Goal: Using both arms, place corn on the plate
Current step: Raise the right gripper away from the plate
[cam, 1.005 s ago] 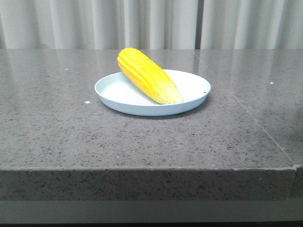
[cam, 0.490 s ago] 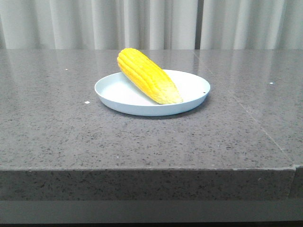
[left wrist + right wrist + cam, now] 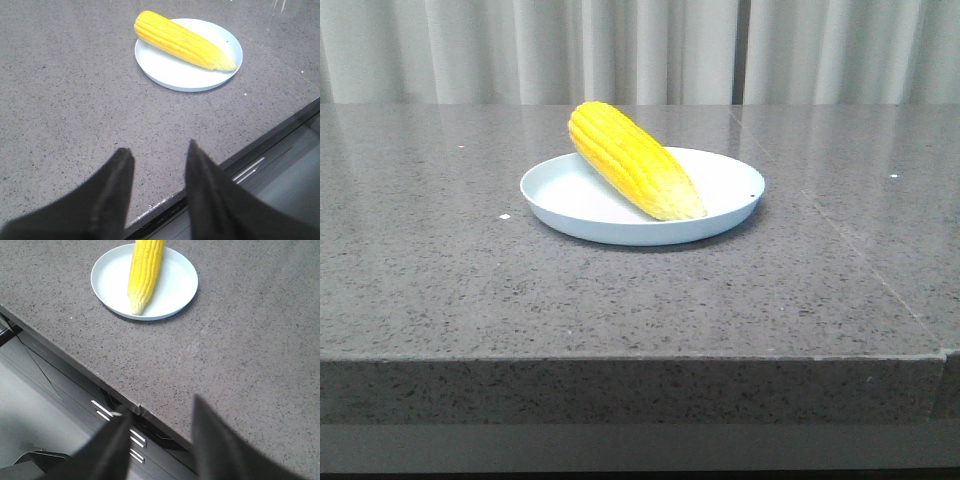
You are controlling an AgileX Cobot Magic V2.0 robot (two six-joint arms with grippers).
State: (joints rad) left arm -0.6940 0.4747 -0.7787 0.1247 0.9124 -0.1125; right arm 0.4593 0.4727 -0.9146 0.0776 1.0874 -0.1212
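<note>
The yellow corn [image 3: 632, 160] lies across the pale blue-white plate [image 3: 570, 205] in the middle of the grey table, thick end over the far left rim, pale tip toward the front right. The corn [image 3: 182, 41] and plate [image 3: 167, 75] show in the left wrist view, and the corn [image 3: 145, 271] and plate [image 3: 175, 290] in the right wrist view. My left gripper [image 3: 159, 153] is open and empty, over the table's front edge, well back from the plate. My right gripper [image 3: 162, 407] is open and empty, over the front edge too. Neither gripper shows in the front view.
The grey speckled stone table [image 3: 440, 270] has a front edge [image 3: 620, 385] close to the camera. Pale curtains [image 3: 520, 50] hang behind it. A seam [image 3: 860, 255] runs across the table's right part. Metal frame parts [image 3: 107, 412] lie below the table edge.
</note>
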